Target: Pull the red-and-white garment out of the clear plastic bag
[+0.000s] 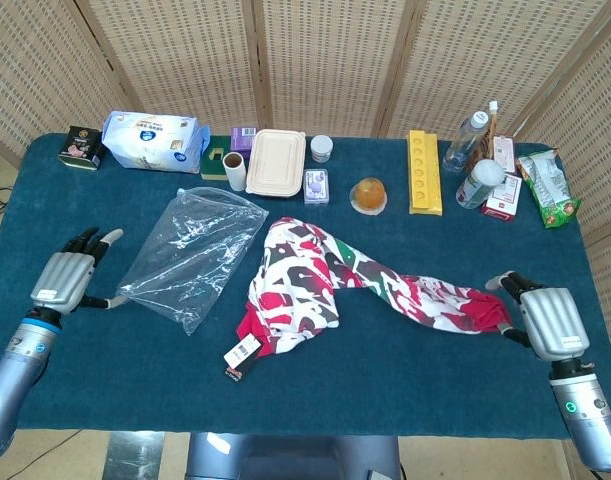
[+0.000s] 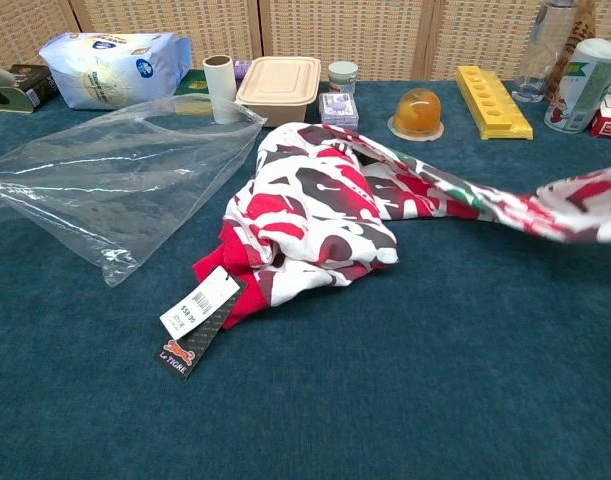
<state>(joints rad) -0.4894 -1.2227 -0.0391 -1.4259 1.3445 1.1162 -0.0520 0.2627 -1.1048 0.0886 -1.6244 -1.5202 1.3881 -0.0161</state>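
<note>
The red-and-white garment (image 1: 300, 280) lies bunched on the blue table, fully outside the clear plastic bag (image 1: 190, 250). One end stretches right to my right hand (image 1: 545, 320), which grips it. In the chest view that end (image 2: 585, 200) hangs blurred just above the cloth, and the bunched garment (image 2: 315, 210) shows its price tag (image 2: 195, 320) at the front. The bag (image 2: 115, 170) lies flat and empty to the left of the garment. My left hand (image 1: 65, 280) hovers at the bag's near-left corner with its fingers straightened out; the corner lies by its thumb.
Along the table's far edge stand a tissue pack (image 1: 150, 140), a paper roll (image 1: 234, 170), a beige lunch box (image 1: 276, 162), an orange jelly cup (image 1: 368, 195), a yellow tray (image 1: 423, 172), bottles (image 1: 468, 140) and snack packs (image 1: 548, 185).
</note>
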